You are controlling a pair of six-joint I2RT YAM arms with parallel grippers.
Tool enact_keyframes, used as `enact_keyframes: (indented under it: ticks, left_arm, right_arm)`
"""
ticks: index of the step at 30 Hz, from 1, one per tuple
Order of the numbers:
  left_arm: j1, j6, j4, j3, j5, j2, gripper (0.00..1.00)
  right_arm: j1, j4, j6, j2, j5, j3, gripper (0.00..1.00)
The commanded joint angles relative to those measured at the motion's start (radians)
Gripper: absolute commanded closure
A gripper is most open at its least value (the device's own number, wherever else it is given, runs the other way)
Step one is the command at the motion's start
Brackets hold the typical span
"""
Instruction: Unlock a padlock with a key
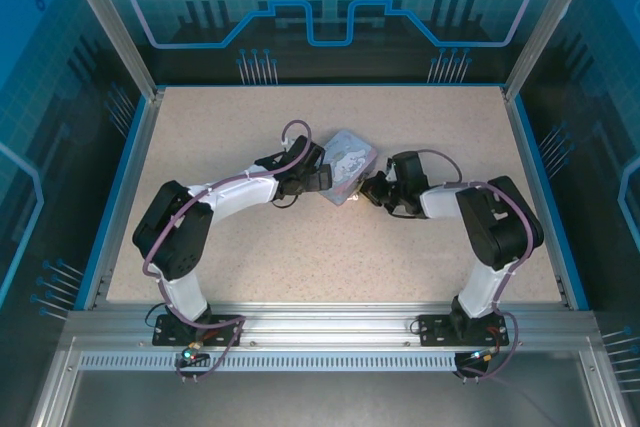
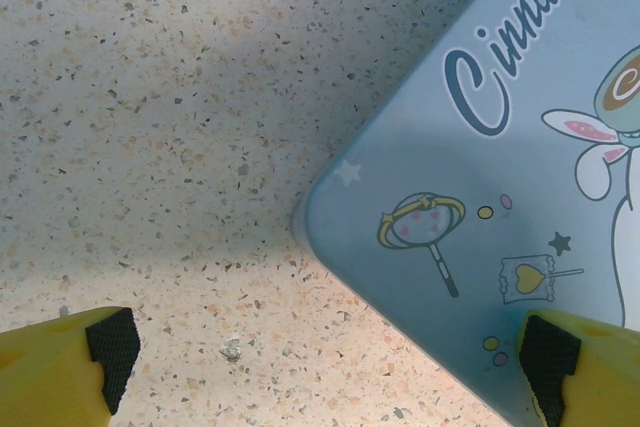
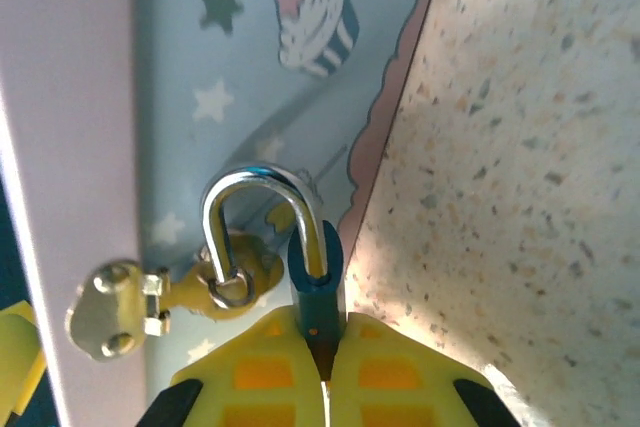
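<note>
Top external view, from the left: the left gripper (image 1: 318,175) sits at the near-left side of the pale blue tin (image 1: 350,159), which lies mid-table (image 1: 200,127). The right gripper (image 1: 372,190) meets the tin's near-right edge from the other side.

From the left wrist, the left gripper (image 2: 328,352) has its jaws spread wide and holds nothing. One yellow finger is over bare table (image 2: 150,97) and the other over the printed lid of the tin (image 2: 480,197), with the tin's rounded corner between them. Whether either pad touches the tin I cannot tell.

From the right wrist, the padlock (image 3: 316,282) hangs at the tin's (image 3: 250,97) edge. Its silver shackle (image 3: 255,187) arches up, and the left leg passes through the brassy hasp (image 3: 235,287). The right gripper (image 3: 320,347) has its fingers pressed together directly below the blue body. A thin dark sliver lies in their seam, which I take to be the key (image 3: 322,355), running up into the padlock's base.

The next move depends on that line. The key, the padlock body and the right fingers share one long axis pointing straight out from the right wrist, so the move looks like a twist about it. The shackle's left leg seems to stand clear of the narrow body, so the lock may already be freed, though I cannot be sure. The right arm is the one on the lock, while the left is placed to steady the tin.
</note>
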Motion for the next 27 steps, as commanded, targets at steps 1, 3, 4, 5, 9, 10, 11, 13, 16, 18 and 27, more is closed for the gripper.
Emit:
enact_keyframes:
  ticks: [1, 3, 4, 5, 9, 10, 11, 13, 16, 18, 27]
  left_arm:
    - [-0.015, 0.014, -0.104, -0.041, 0.034, 0.051, 0.01]
    - [-0.016, 0.013, -0.103, -0.042, 0.035, 0.052, 0.01]
    - [-0.015, 0.013, -0.104, -0.042, 0.035, 0.051, 0.01]
    - [-0.015, 0.012, -0.104, -0.042, 0.035, 0.051, 0.01]
    - [-0.015, 0.013, -0.107, -0.039, 0.035, 0.050, 0.01]
    - [-0.016, 0.014, -0.106, -0.038, 0.035, 0.049, 0.01]
    - [-0.015, 0.014, -0.107, -0.038, 0.034, 0.048, 0.01]
    - [-0.015, 0.019, -0.109, -0.032, 0.034, 0.049, 0.01]
    - [-0.015, 0.026, -0.111, -0.017, 0.035, 0.051, 0.01]
    - [-0.014, 0.037, -0.118, 0.000, 0.031, 0.050, 0.01]
    - [-0.012, 0.083, -0.182, 0.131, 0.035, 0.014, 0.01]
  right_arm:
    - [-0.031, 0.043, -0.010, 0.008, -0.025, 0.027, 1.00]
    - [-0.044, 0.031, -0.022, 0.002, -0.021, 0.025, 1.00]
    - [-0.050, 0.025, -0.030, 0.001, -0.023, 0.025, 1.00]
    - [-0.055, 0.020, -0.037, -0.002, -0.024, 0.024, 1.00]
    - [-0.076, -0.006, -0.064, -0.025, -0.029, 0.008, 1.00]
    - [-0.082, -0.010, -0.070, -0.035, -0.030, 0.002, 1.00]
    - [-0.088, -0.012, -0.072, -0.046, -0.033, -0.007, 1.00]
    - [-0.101, -0.020, -0.079, -0.073, -0.037, -0.024, 1.00]
    - [-0.121, -0.052, -0.101, -0.122, -0.045, -0.044, 1.00]
    - [-0.134, -0.102, -0.122, -0.155, -0.045, -0.054, 1.00]
    - [-0.166, -0.200, -0.172, -0.260, -0.100, -0.126, 1.00]
